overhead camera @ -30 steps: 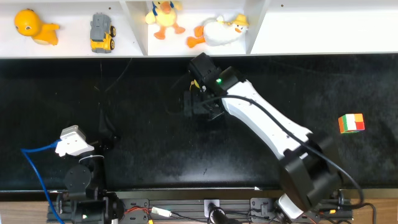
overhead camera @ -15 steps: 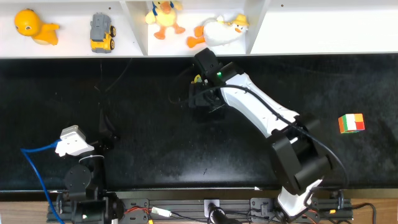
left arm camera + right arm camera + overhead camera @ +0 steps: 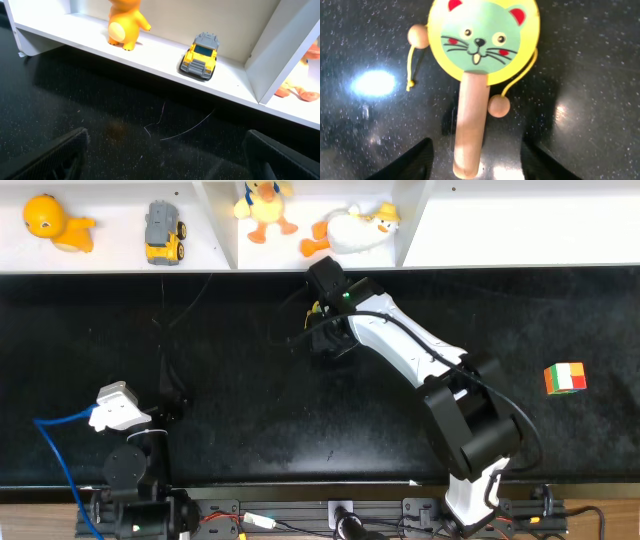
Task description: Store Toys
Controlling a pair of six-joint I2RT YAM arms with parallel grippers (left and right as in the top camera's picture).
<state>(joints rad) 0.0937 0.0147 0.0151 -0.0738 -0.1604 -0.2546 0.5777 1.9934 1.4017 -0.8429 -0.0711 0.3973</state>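
- Rattle (image 3: 482, 37) lies flat on the black desk (image 3: 600, 75).
- Right tool (image 3: 477, 162) is spread, straddling the wooden handle (image 3: 468, 125).
- Left tool (image 3: 165, 160) is spread above bare desk, facing the shelf (image 3: 150, 55).

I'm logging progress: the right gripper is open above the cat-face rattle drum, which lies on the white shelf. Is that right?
Not quite. The cat-face rattle drum lies on the black table, not on the white shelf; the right wrist view shows it. The right gripper is indeed open above it, with a finger on either side of the handle.
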